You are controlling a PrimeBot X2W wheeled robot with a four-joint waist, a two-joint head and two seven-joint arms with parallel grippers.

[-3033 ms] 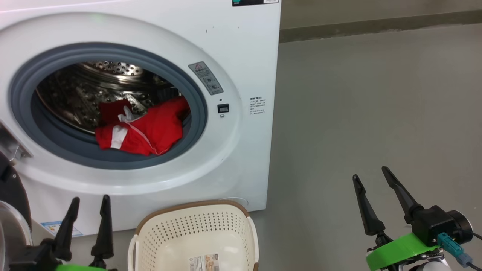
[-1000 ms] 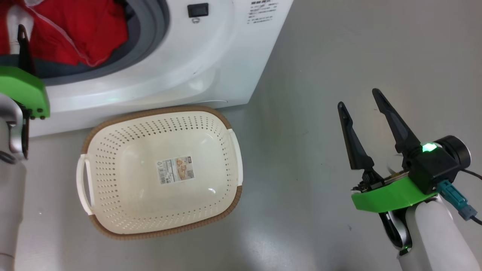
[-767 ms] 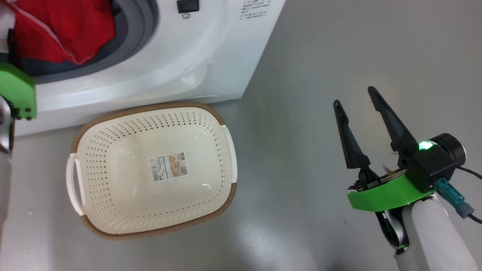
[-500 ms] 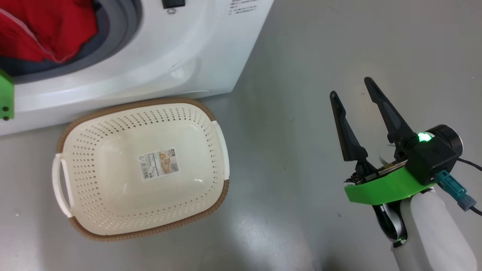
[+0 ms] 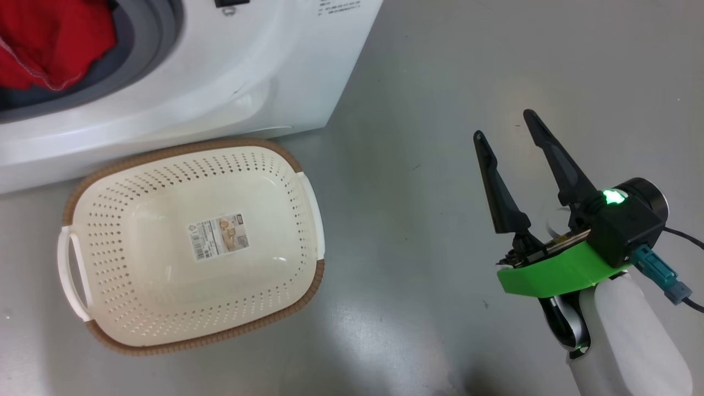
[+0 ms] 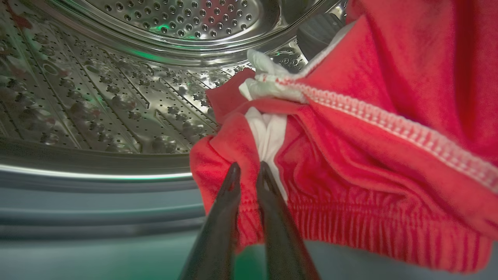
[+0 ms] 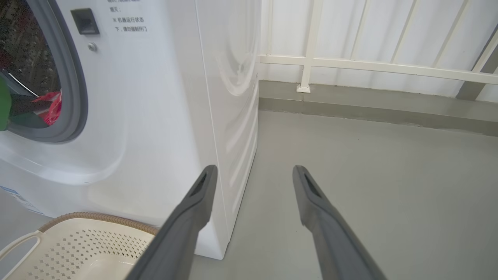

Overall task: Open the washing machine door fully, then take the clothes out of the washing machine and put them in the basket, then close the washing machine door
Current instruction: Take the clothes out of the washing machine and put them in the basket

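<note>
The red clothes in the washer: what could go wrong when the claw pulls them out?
1. The left claw pinches only a thin fold of the clothes, so the fabric might slip free.
2. The bunched pile may snag on the grey rubber ring or fall on the floor beside the basket.

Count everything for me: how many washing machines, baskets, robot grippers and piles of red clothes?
washing machine: 1
basket: 1
pile of red clothes: 1
grippers: 2 (left gripper, right gripper)
total: 5
</note>
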